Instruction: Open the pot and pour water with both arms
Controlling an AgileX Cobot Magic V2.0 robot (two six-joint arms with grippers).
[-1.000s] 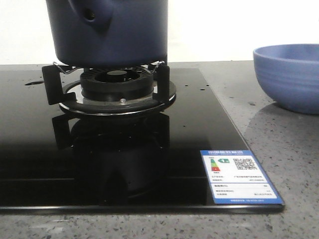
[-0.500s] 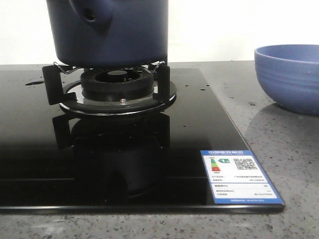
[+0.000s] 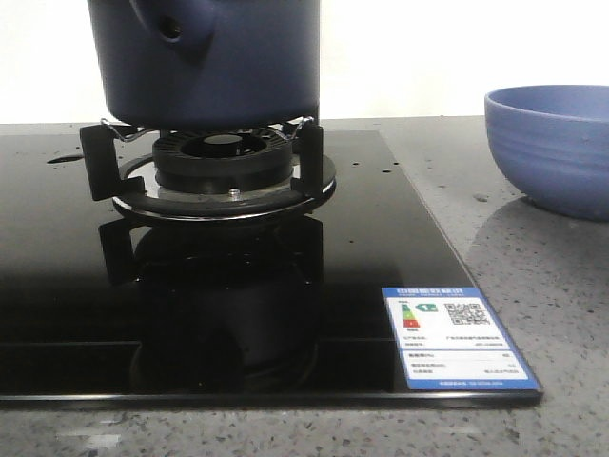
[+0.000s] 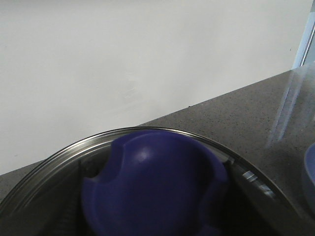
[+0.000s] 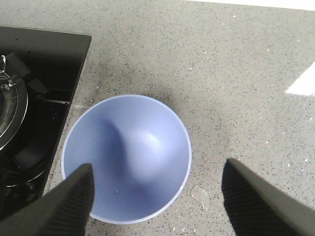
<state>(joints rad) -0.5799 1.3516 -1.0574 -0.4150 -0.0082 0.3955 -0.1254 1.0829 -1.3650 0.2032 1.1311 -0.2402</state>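
Note:
The dark navy pot [image 3: 219, 67] stands on the burner [image 3: 224, 157], its handle stub [image 3: 176, 24] facing me; its top is cut off in the front view. In the left wrist view a dark blue lid knob [image 4: 152, 187] on a glass lid with a metal rim [image 4: 59, 152] fills the lower frame. My left gripper [image 4: 152, 211] sits around the knob, its fingers mostly hidden as dark ribbed shapes beside it. My right gripper [image 5: 157, 201] is open and empty above the light blue bowl [image 5: 128, 157].
The black glass stove top [image 3: 285, 305] carries a blue label [image 3: 457, 338] at its front right corner. The light blue ribbed bowl [image 3: 552, 152] stands on the grey speckled counter [image 3: 533, 286] right of the stove. The stove edge [image 5: 44, 54] lies beside the bowl.

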